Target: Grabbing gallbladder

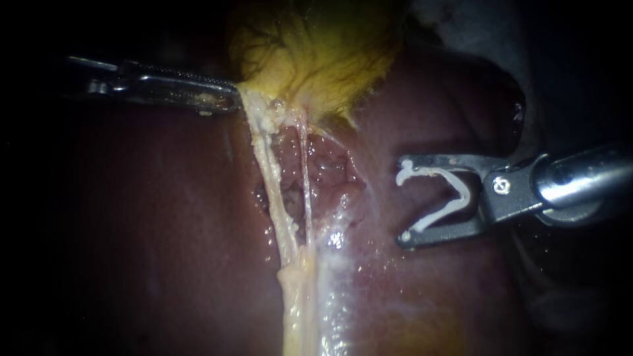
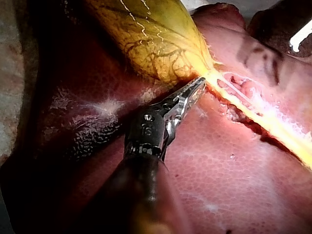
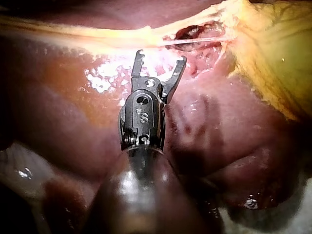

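Note:
The yellow gallbladder [image 1: 316, 53] lies at the top of the endoscope view on the dark red liver [image 1: 165, 217]. My left instrument [image 1: 227, 97] comes in level from the left, its jaws shut on the gallbladder's lower left edge, which is drawn toward the tip. The left wrist view shows the same jaws [image 2: 197, 87] closed at the gallbladder's [image 2: 156, 39] narrow end. Two pale tubes [image 1: 271, 175] run down from there, stretched. My right instrument [image 1: 403, 201] hovers right of the tubes, jaws wide apart with an open white clip [image 1: 455, 198] seated between them.
A raw pink bed of dissected tissue [image 1: 330, 171] lies between the tubes and the right instrument. The tubes merge into a pale yellow strand [image 1: 297, 303] running to the bottom edge. Pale cloth [image 1: 475, 26] shows at the upper right beyond the liver.

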